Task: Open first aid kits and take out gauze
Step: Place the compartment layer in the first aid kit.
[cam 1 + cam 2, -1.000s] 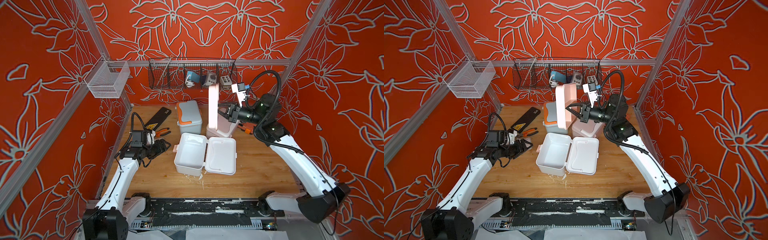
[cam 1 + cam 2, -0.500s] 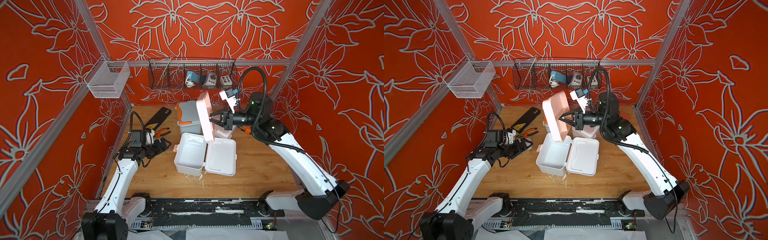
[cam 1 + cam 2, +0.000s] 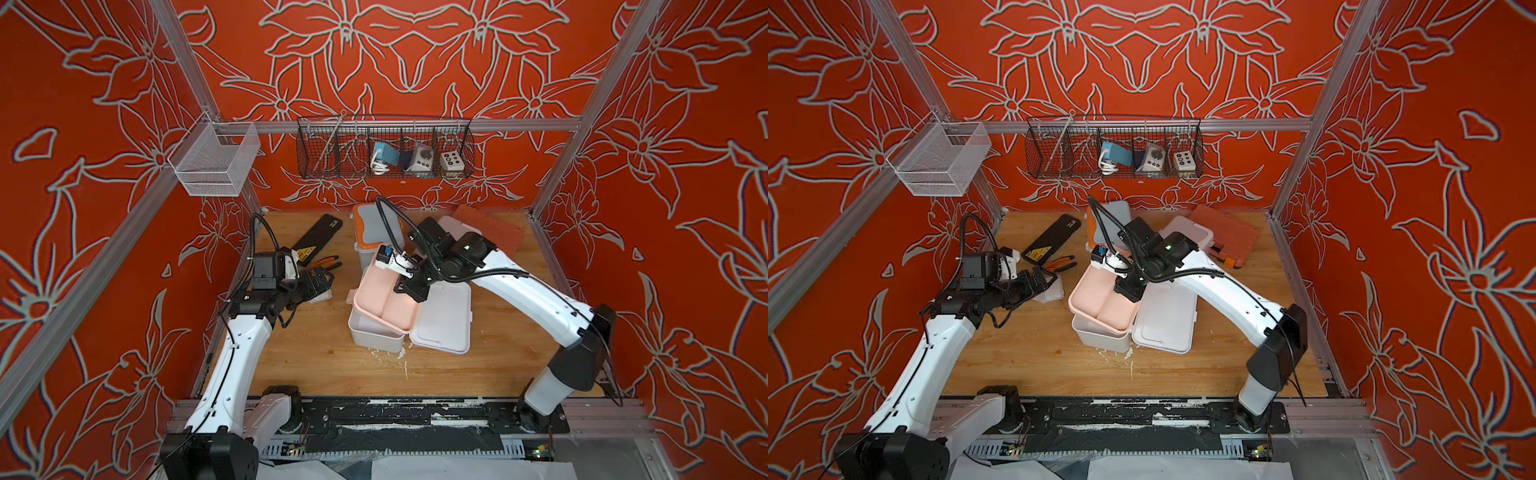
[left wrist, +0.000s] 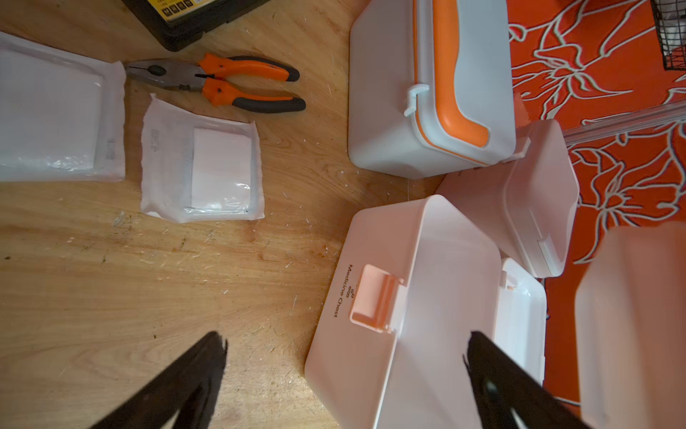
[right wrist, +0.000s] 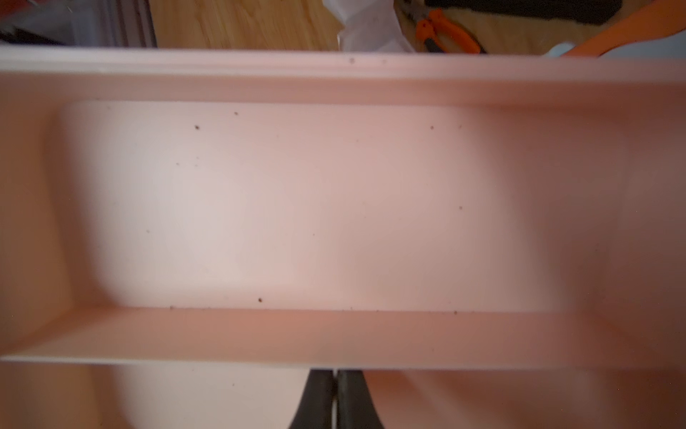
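Tipped down from upright, the peach tray [image 3: 382, 297] is lying over the open white kit [image 3: 374, 338], the right hand [image 3: 405, 286] clenching it, with gauze [image 4: 202, 167] lying at the kit's nine o'clock by the released left hand [image 4: 345, 338].

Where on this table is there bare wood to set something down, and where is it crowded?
Bare: the front strip of table between the white kit and the front rail, and the wood between that kit and the gauze packets. Crowded: the back, with black case, pliers, blue-grey kit, pink kit, orange tool case.
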Tool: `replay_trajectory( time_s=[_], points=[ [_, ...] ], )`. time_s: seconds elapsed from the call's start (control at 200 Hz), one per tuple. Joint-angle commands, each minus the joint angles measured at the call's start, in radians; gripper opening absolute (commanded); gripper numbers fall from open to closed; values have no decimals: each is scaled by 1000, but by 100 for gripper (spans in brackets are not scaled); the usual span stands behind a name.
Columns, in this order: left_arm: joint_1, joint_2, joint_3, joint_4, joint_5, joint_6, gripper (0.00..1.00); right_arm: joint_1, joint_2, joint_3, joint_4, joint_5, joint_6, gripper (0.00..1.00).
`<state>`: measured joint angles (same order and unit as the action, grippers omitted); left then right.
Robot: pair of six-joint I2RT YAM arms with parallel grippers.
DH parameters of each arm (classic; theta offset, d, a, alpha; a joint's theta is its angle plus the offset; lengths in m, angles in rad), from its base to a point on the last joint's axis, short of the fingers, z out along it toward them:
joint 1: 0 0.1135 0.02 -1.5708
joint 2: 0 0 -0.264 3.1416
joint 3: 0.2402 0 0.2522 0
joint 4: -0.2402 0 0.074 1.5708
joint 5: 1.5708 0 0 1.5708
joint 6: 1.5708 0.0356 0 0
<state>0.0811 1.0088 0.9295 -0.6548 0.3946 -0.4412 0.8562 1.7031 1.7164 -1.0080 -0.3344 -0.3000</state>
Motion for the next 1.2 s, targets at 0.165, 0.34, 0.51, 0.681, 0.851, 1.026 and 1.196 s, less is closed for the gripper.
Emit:
replay_trajectory(
  time_s=[0.165,0.34,0.51,0.681,0.851,1.026,1.196],
  points=[
    [16,-3,22,-21,-14,29,98,72,144,122,-135,229,-150,0],
    [16,-2,5,-11,-13,28,98,79,201,165,-136,254,-169,0],
    [16,1,-1,-7,-13,29,98,86,263,214,-145,257,-179,0],
    [16,2,-12,0,-11,30,98,87,309,251,-154,246,-177,0],
    [17,5,-20,6,-9,30,98,88,352,282,-184,222,-157,0],
    [16,8,-24,12,-8,30,98,89,347,265,-191,203,-131,0],
    [17,8,-32,16,-2,28,98,88,337,226,-159,163,-108,0]
  ],
)
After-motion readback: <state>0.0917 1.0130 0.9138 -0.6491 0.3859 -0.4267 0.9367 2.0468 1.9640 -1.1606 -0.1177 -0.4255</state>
